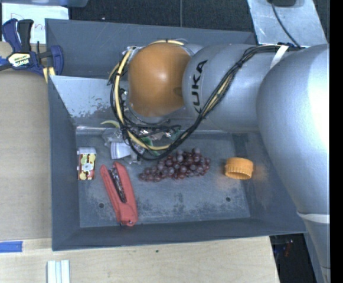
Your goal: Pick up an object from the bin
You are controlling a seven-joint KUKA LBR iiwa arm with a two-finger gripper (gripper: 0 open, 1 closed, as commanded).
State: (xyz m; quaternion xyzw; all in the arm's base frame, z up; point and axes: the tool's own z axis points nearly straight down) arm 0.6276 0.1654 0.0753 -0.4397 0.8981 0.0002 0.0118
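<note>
The tool [120, 148] hangs low at the bin's [65, 175] back left; open or closed, can't tell. A red stapler lies just in front, dark grape bunch [176, 165] beside.

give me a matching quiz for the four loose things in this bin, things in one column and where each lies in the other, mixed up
Things:
1. bunch of dark grapes
2. orange cap
3. red stapler
4. small yellow and red box

Places on the floor of the bin, as the camera sees it:
a. farthest left
b. farthest right
c. in the middle
d. lower left, lying at a slant

Pairs: 1-c, 2-b, 3-d, 4-a
</note>
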